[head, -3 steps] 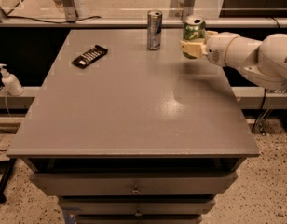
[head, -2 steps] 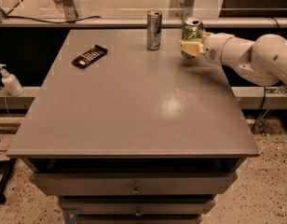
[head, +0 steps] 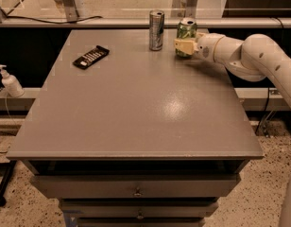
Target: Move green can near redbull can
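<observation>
Right now the jaws are clamping the lower half of the green can (head: 187,30), with one pale finger (head: 181,45) lying across its front. The gripper (head: 185,46) is holding the can just to the picture's right of the redbull can (head: 156,30). A narrow strip of tabletop is showing between the two cans, so they are standing near each other without touching. Both are standing upright, silver tops showing. The green can's base is showing below the finger, but I cannot tell whether it is resting on the surface.

Behind the gripper, the white arm (head: 244,56) is reaching in from further right of the redbull can and curving down off the picture's right edge. The redbull can itself is standing near the far edge of the grey table (head: 136,108). A flat black snack bar is lying at a slant to the left of the redbull can, somewhat nearer the camera and well apart from it. Much further left, off the table's side, a small pump bottle (head: 10,82) is standing. Drawers (head: 136,191) are showing under the table's near edge.
</observation>
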Tool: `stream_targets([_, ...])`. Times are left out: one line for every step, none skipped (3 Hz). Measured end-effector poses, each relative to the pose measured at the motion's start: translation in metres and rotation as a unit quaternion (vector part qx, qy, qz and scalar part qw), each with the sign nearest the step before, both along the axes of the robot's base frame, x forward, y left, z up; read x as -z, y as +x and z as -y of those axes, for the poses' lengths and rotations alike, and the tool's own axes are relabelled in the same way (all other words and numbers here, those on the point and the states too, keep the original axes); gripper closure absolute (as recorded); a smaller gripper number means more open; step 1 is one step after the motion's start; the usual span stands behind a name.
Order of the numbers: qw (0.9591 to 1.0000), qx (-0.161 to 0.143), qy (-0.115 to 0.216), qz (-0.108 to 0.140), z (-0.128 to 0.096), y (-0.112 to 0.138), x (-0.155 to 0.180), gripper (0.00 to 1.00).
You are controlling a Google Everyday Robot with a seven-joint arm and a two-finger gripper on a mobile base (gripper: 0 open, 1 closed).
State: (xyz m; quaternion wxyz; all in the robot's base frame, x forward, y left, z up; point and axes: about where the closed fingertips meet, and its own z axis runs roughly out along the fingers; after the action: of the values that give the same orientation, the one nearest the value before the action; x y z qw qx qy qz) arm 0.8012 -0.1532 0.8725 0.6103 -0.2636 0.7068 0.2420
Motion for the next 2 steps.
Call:
stream_targets([0.9999,-0.01,0.008,-0.005,-0.009,0.012,0.004,1.0])
stream_targets([0.9996,-0.023,0.012,-0.01,-0.02,0.018,0.007,1.0])
